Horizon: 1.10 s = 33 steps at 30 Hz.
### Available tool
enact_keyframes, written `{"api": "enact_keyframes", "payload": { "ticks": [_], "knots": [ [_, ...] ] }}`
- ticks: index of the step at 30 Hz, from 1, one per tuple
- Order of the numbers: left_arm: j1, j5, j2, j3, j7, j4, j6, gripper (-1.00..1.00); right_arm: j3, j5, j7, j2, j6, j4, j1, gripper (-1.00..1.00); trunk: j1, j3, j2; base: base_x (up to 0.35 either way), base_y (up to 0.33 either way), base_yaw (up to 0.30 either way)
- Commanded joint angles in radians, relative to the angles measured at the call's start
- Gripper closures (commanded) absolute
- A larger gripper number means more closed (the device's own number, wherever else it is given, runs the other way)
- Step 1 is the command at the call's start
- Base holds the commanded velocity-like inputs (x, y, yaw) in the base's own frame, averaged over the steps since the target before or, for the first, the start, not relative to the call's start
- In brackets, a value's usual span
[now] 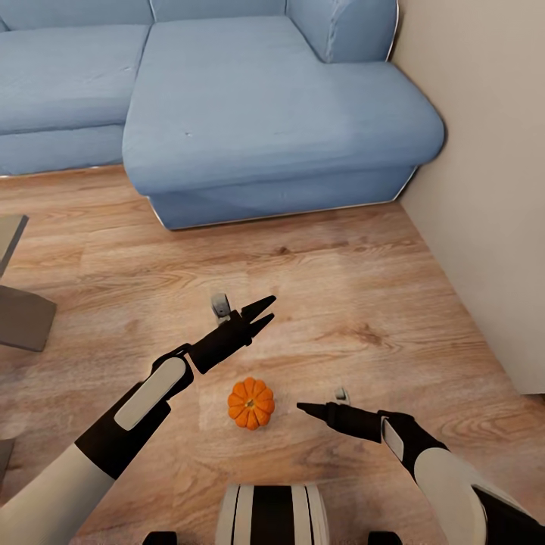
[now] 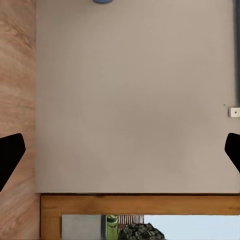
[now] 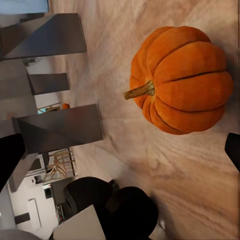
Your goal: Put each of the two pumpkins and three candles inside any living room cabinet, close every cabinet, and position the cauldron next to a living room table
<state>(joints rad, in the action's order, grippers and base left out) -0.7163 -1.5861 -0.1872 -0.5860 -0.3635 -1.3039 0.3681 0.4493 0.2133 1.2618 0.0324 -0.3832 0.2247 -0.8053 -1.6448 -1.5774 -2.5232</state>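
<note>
Pumpkin sits on the floor between your arms, short of the sofa, ungrasped. Left gripper jaws spread, empty; right gripper jaws also parted, just beside it. Nothing stowed as seen; all steps remain.

pumpkin on floor between both arms, sofa behind
</note>
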Motion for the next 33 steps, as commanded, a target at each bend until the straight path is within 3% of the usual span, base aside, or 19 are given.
{"api": "enact_keyframes", "payload": {
  "ticks": [1, 29, 33],
  "knots": [
    [0.000, 0.000, 0.000, 0.000, 0.000, 0.000, 0.000, -1.00, 0.000, 0.000, 0.000, 0.000, 0.000, 0.001, 0.000, -1.00, 0.000, -0.004, 0.000, 0.000, 0.000, 0.000],
    [0.000, 0.000, 0.000, -0.001, 0.000, 0.000, 0.000, -1.00, -0.003, 0.001, 0.001, -0.001, 0.007, 0.034, 0.000, -1.00, -0.013, -0.112, -0.007, 0.000, 0.000, 0.000],
    [0.000, -0.001, -0.001, -0.001, 0.000, 0.000, 0.000, -1.00, -0.003, 0.001, 0.001, -0.002, 0.007, 0.034, 0.000, -1.00, -0.013, -0.112, -0.007, 0.000, 0.000, 0.000]
  ]
}}
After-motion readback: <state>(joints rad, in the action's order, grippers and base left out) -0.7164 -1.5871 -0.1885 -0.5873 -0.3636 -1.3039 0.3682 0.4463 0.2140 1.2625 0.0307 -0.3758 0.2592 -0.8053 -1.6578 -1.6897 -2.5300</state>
